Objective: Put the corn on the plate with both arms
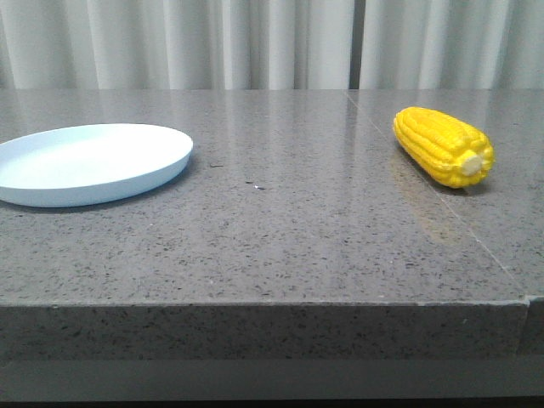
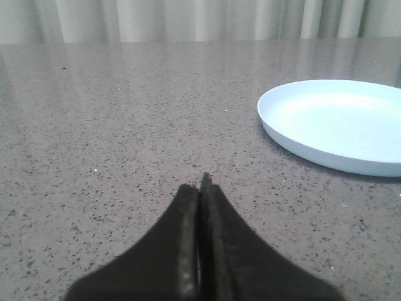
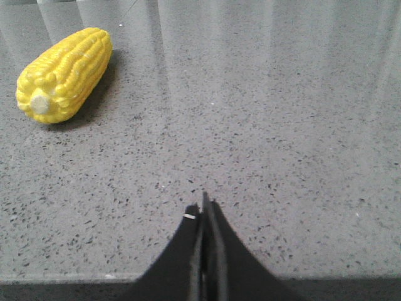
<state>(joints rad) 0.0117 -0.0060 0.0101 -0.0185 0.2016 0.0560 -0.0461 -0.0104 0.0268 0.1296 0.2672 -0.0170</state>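
Observation:
The yellow corn lies on its side on the grey table at the right, its cream stub end toward the front. It also shows in the right wrist view. The pale blue plate sits empty at the left, and shows in the left wrist view. My left gripper is shut and empty, well above the table, apart from the plate. My right gripper is shut and empty near the table's front edge, well short of the corn. Neither gripper shows in the front view.
The grey speckled stone table has its front edge close to the camera. A seam runs through the top near the corn. White curtains hang behind.

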